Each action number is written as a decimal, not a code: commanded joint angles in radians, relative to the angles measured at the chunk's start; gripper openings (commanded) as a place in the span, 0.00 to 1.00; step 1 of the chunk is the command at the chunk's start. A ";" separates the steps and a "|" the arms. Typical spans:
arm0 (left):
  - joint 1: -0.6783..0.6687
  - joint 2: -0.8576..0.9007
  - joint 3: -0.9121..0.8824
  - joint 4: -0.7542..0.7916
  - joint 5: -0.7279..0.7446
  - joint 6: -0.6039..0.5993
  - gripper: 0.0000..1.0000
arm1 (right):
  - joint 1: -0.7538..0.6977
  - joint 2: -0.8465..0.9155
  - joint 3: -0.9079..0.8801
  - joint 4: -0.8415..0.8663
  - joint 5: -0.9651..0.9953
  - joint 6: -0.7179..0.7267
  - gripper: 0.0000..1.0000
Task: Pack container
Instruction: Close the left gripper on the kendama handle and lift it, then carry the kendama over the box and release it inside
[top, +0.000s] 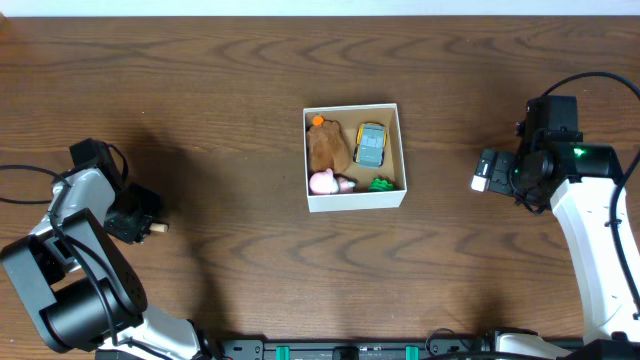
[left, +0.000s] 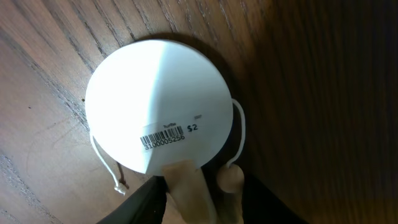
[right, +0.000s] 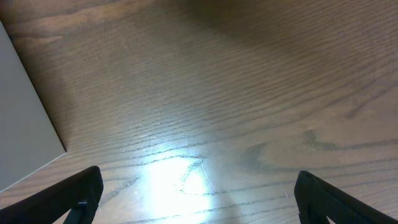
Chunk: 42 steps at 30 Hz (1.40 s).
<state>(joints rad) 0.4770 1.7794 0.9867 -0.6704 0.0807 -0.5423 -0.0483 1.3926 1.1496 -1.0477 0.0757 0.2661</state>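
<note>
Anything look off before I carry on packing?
No: a round white toy drum with beads on strings fills the left wrist view, its tan handle between the left gripper's fingers, not yet gripped. The cardboard box sits square with toys inside; nothing spilled.

In the left wrist view, a white round toy drum lay with its tan handle between the open jaws of the left end effector (left: 202, 190), whose fingers ran off the bottom edge. The right end effector (right: 199, 175) showed only its spread tips at the lower corners, and the container (right: 25, 106) was cropped by the left edge.
</note>
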 joint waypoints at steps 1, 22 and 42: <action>0.003 0.017 -0.029 0.003 0.017 0.007 0.40 | -0.005 0.001 -0.002 -0.002 0.002 -0.013 0.99; 0.003 0.017 -0.029 -0.001 0.017 0.007 0.15 | -0.005 0.001 -0.002 -0.005 0.002 -0.013 0.99; -0.350 -0.335 0.223 -0.236 0.043 0.235 0.06 | -0.040 0.000 -0.002 0.038 -0.055 0.010 0.99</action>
<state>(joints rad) 0.2348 1.5311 1.1347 -0.8745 0.1104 -0.4171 -0.0616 1.3926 1.1496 -1.0168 0.0597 0.2672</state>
